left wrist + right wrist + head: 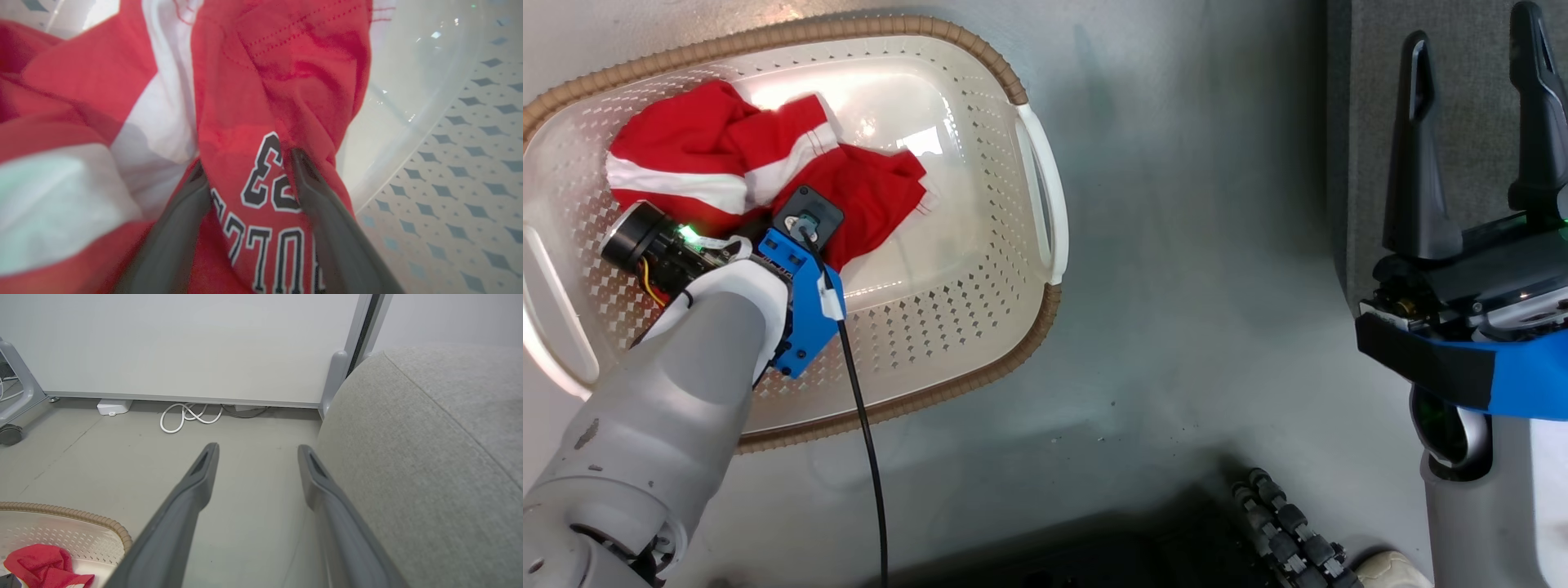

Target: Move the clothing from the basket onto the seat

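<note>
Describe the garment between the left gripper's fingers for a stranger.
Find the cream basket on the floor beside the grey seat. Inside, the red jersey lies between the left gripper's fingers. It bears black-and-white lettering with 23; it also has plain white bands.

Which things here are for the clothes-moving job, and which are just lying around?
For the job: red Bulls 23 jersey, laundry basket, grey sofa seat, left gripper.
Just lying about: coiled white cable, white box by the wall, caster wheel.
</note>
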